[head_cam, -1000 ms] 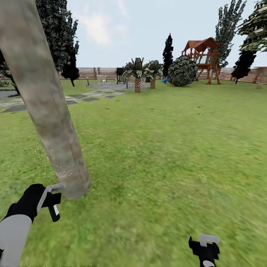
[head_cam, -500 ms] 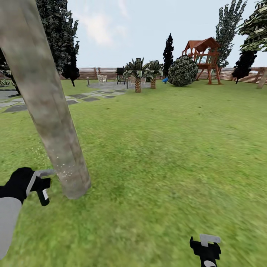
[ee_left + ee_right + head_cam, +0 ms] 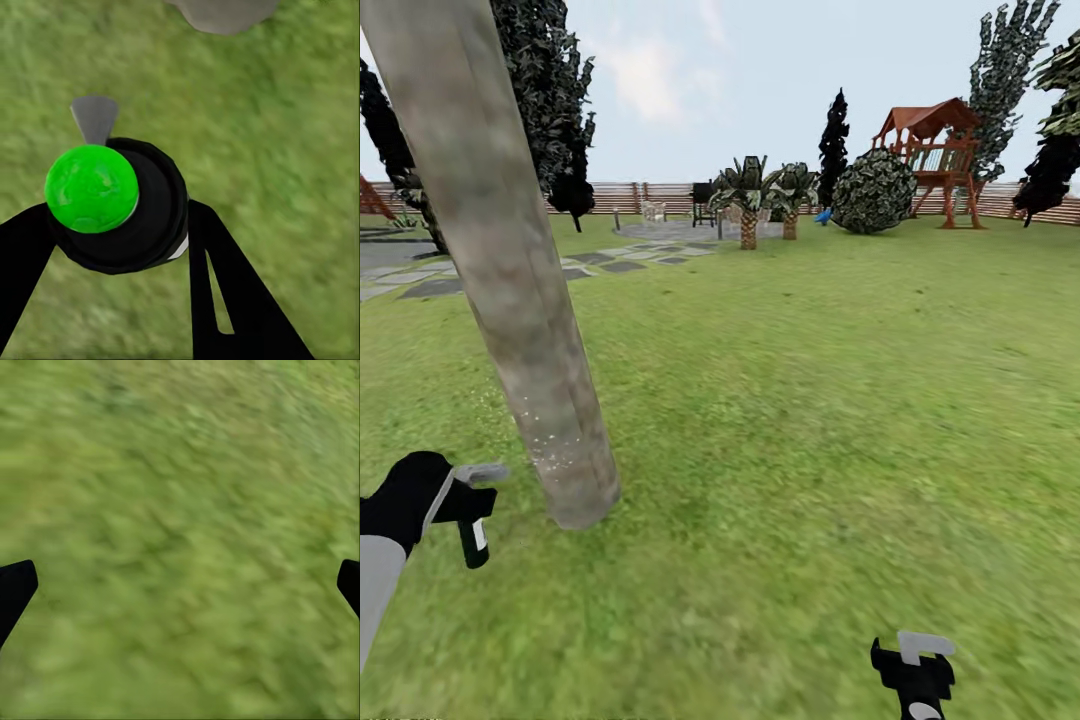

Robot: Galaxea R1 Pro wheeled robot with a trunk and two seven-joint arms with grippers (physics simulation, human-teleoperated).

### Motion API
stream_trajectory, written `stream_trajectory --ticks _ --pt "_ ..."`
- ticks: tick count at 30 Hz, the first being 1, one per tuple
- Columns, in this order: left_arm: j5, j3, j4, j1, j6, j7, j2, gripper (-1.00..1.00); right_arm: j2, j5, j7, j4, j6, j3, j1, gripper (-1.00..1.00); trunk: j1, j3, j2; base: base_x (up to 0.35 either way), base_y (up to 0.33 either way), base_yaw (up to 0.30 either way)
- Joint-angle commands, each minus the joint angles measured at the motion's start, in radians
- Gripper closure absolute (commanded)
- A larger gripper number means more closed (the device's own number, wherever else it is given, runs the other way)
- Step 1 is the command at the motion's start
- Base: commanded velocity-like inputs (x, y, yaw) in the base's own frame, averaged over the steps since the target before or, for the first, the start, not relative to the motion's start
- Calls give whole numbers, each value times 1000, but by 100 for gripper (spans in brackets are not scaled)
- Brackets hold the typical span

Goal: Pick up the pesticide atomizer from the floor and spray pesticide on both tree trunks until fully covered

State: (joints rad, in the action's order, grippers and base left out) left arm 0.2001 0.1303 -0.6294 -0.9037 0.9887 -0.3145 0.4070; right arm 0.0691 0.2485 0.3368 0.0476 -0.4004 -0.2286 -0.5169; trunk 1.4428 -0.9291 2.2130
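One thick pale tree trunk [image 3: 510, 270], two short palms [image 3: 748, 200], one play tower [image 3: 935, 150], one atomizer [image 3: 124, 202], two pincers [image 3: 470, 500].

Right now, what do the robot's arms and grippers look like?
The left arm has a pale grey forearm ending in a black, rounded wrist. The left gripper is black with a flat grey bracket on top; in the left wrist view its fingers are long black tapered bars with a slot. The right gripper is black and blocky with a pale grey bracket on top. No cables or markings show.
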Motion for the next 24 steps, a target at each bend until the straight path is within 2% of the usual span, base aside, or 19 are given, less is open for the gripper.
stream_trajectory --ticks 1,4,9,14,18,24 --pt "-3 1 0 1 0 0 1 100 0 0 0 0 0 0 0 -100 0 0 0 0 0 33" --pt "-6 3 -8 1 1 0 -4 100 2 1 1 0 0 0 0 -100 0 0 0 62 0 12" --pt "-7 3 -15 -11 5 2 -29 100 3 2 0 0 0 0 0 -100 0 0 0 312 -3 1" --pt "-7 3 -15 -14 8 2 -30 100 2 2 0 0 0 0 0 -100 0 0 0 266 -132 0" --pt "-6 2 -15 -14 8 2 -30 100 1 2 0 -1 0 0 0 -100 0 0 0 -23 -264 0" --pt "-5 2 -15 -15 11 2 -30 100 0 2 -1 0 0 0 0 -100 0 0 0 -190 -241 0"
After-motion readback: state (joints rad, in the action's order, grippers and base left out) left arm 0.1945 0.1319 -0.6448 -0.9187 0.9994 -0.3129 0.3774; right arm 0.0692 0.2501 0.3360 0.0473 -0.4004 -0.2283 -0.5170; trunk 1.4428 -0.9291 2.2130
